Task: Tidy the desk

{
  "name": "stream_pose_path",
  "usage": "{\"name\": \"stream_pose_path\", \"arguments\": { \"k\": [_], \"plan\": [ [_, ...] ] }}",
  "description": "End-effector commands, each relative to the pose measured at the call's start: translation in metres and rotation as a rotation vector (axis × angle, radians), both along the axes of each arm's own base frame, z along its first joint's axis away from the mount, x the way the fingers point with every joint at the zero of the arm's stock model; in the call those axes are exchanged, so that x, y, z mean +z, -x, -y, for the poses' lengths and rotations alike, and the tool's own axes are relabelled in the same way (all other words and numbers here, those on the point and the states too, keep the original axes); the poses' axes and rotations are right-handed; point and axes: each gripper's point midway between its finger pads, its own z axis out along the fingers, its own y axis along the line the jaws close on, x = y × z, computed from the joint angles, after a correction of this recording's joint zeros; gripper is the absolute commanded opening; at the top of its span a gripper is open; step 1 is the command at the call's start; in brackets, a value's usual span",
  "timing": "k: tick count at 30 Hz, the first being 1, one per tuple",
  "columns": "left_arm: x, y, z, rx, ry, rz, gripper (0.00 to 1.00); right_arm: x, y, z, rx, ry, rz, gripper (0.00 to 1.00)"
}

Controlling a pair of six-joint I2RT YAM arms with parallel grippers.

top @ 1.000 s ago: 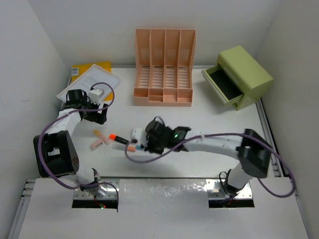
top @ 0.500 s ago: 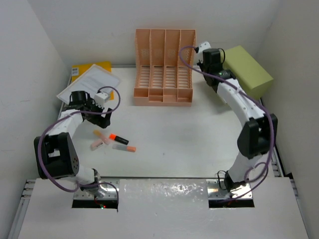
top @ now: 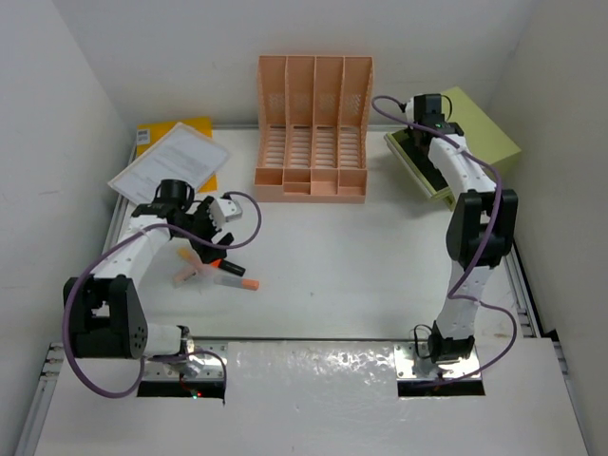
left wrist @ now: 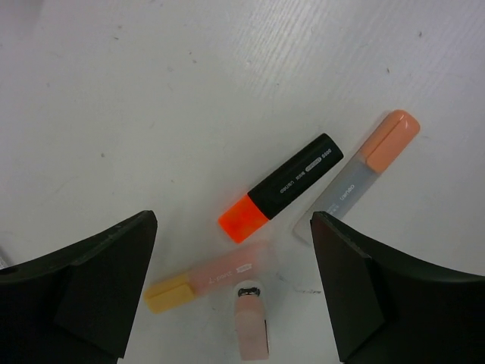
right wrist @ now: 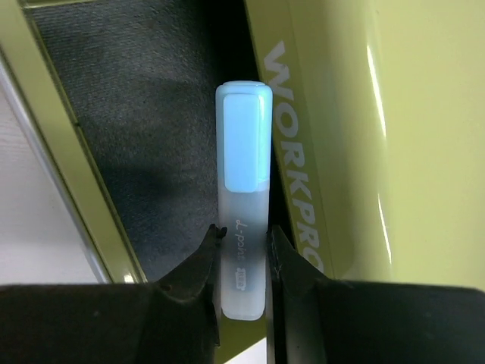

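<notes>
desk (top: 361, 275): 4 highlighters (left wrist: 284, 186) | left gripper (left wrist: 233, 227) wide | right gripper (right wrist: 242, 243) holds 1 blue highlighter (right wrist: 242, 152)

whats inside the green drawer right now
Only bare dark lining shows inside the drawer. The blue highlighter held in the right gripper covers a strip of it, and the gripper body hides more.

The left gripper (left wrist: 233, 218) stands wide apart over the white desk (left wrist: 151, 91), gripping nothing. Just ahead of its gap lies a black highlighter with an orange cap (left wrist: 292, 184). A peach-capped clear highlighter (left wrist: 364, 171) lies just ahead of the right-hand finger (left wrist: 379, 296). Between the fingers are a yellow-capped pink highlighter (left wrist: 212, 277) and a pale pink one (left wrist: 251, 326).
</notes>
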Motion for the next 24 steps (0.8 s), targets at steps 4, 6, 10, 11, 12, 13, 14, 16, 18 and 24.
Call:
{"name": "stream_pose_path", "arguments": {
  "k": [4, 6, 10, 11, 12, 13, 14, 16, 18, 24],
  "plan": [
    [-0.012, 0.024, 0.010, -0.238, -0.067, -0.006, 0.76, 0.039, -0.006, -0.008, 0.061, 0.026, 0.063, 0.41],
    [-0.018, 0.029, 0.006, -0.317, -0.120, -0.008, 0.70, 0.043, -0.004, -0.007, 0.063, 0.032, 0.066, 0.52],
    [-0.033, 0.023, -0.006, -0.358, -0.201, 0.010, 0.66, 0.059, 0.002, -0.011, 0.078, 0.008, 0.098, 0.63],
    [-0.037, 0.019, -0.009, -0.355, -0.217, 0.005, 0.66, 0.061, 0.003, -0.012, 0.083, -0.002, 0.102, 0.64],
    [-0.039, 0.017, -0.008, -0.358, -0.216, 0.003, 0.65, 0.062, 0.003, -0.016, 0.096, -0.021, 0.107, 0.64],
    [-0.036, 0.013, -0.005, -0.368, -0.204, 0.005, 0.65, 0.069, 0.006, -0.018, 0.097, -0.035, 0.124, 0.65],
    [-0.042, 0.014, -0.004, -0.395, -0.196, -0.020, 0.64, 0.072, 0.007, -0.021, 0.102, -0.047, 0.132, 0.66],
    [-0.041, 0.015, 0.000, -0.429, -0.176, -0.049, 0.61, 0.074, 0.010, -0.025, 0.111, -0.077, 0.145, 0.66],
    [-0.048, 0.019, 0.000, -0.454, -0.168, -0.090, 0.59, 0.083, 0.015, -0.027, 0.114, -0.094, 0.175, 0.67],
    [-0.070, 0.015, -0.001, -0.436, -0.215, -0.098, 0.55, 0.103, 0.021, -0.037, 0.142, -0.150, 0.248, 0.67]
  ]
}}
